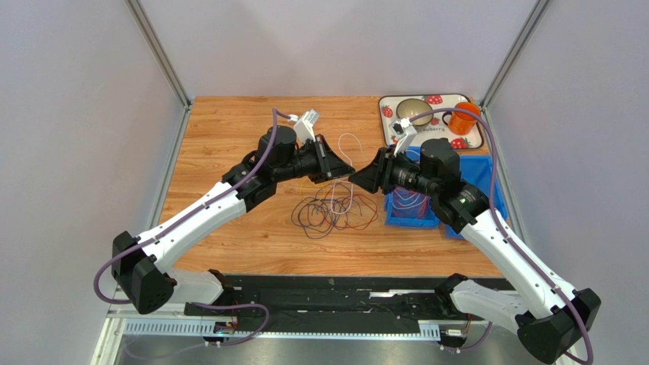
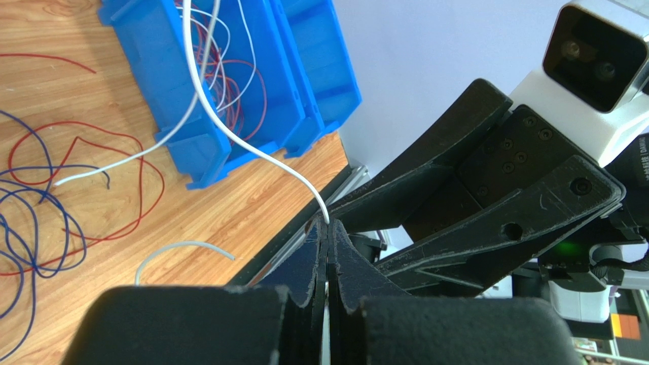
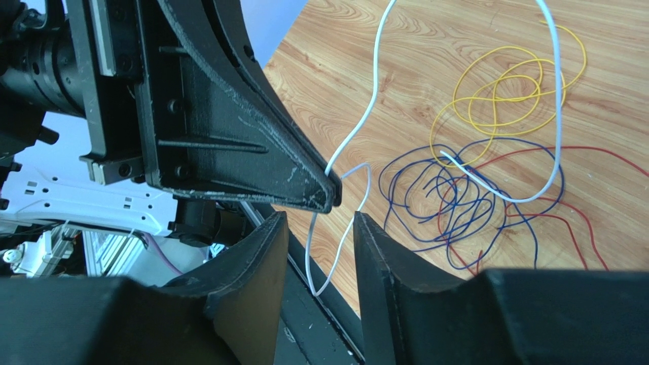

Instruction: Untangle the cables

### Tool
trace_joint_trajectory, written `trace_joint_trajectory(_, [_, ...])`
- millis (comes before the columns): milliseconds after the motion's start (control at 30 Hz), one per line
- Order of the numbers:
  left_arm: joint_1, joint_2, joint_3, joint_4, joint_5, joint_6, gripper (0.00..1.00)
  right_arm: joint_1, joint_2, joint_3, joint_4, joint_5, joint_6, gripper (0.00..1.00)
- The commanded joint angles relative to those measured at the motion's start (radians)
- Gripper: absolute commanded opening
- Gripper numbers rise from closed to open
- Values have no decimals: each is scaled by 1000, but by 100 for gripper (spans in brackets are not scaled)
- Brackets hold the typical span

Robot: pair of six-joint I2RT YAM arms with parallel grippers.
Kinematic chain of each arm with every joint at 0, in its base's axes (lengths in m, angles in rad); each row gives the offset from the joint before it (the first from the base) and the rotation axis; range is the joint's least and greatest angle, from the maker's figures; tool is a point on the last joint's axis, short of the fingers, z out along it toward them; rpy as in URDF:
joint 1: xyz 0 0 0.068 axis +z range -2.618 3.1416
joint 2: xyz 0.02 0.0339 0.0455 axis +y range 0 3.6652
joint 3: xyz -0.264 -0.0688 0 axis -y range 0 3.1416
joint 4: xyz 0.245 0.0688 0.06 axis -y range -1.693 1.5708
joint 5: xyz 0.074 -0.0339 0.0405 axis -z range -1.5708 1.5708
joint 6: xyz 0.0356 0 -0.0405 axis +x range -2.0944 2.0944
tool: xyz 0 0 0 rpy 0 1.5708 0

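The cables lie in a loose tangle on the middle of the table, a little toward the near edge and just in front of the two grippers. In the right wrist view the tangle shows dark blue-purple loops knotted through red ones, with a yellow cable coiled at their far side.

A white cable hangs free above the heap from the left gripper, whose jaws are pressed fully together with that cable pinched at their tips. From the pinch, the white cable hangs down between the fingers of the right gripper. Those fingers stand partly apart on either side of it with a clear gap, and they clamp nothing. The two grippers meet tip to tip above the table, just behind the tangle.

To the right of the tangle, under the right arm, sits a blue bin with more red and white cables lying in one compartment. At the far right corner is a tray with a strawberry print, carrying a bowl and an orange cup.
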Motion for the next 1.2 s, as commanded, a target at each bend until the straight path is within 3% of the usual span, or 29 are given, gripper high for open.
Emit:
trace_joint_trajectory(0, [-15, 5, 3, 55, 8, -13, 0, 6, 7, 51, 49, 24, -17, 38])
trace_joint_trajectory(200, [-21, 17, 11, 60, 11, -14, 0, 7, 5, 47, 51, 34, -17, 24])
trace_joint_trajectory(500, [-32, 33, 26, 68, 14, -13, 0, 10, 4, 42, 43, 35, -16, 17])
trace_joint_trajectory(633, [-34, 31, 25, 69, 17, -10, 0, 10, 1, 47, 42, 40, -16, 0])
trace_joint_trajectory(767, [-32, 27, 25, 61, 23, -2, 1, 9, -9, 53, 36, 50, -16, 0])
trace_joint_trajectory(833, [-32, 21, 31, 37, 25, 21, 11, 9, -16, 62, 20, 63, -22, 0])
trace_joint_trajectory(867, [-32, 16, 43, 20, 20, 35, 25, 10, -19, 70, 10, 84, -27, 0])
trace_joint_trajectory(933, [-32, -5, 60, -73, -21, 85, 42, 9, -33, 85, -30, 110, -39, 0])
trace_joint_trajectory(967, [-32, -15, 81, -121, -47, 102, 57, 10, -36, 105, -45, 147, -53, 0])
trace_joint_trajectory(1033, [-31, -33, 109, -261, -126, 165, 64, 10, -45, 131, -107, 188, -71, 0])
trace_joint_trajectory(1167, [-17, -84, 174, -463, -251, 280, 68, 10, -42, 200, -203, 296, -108, 0])
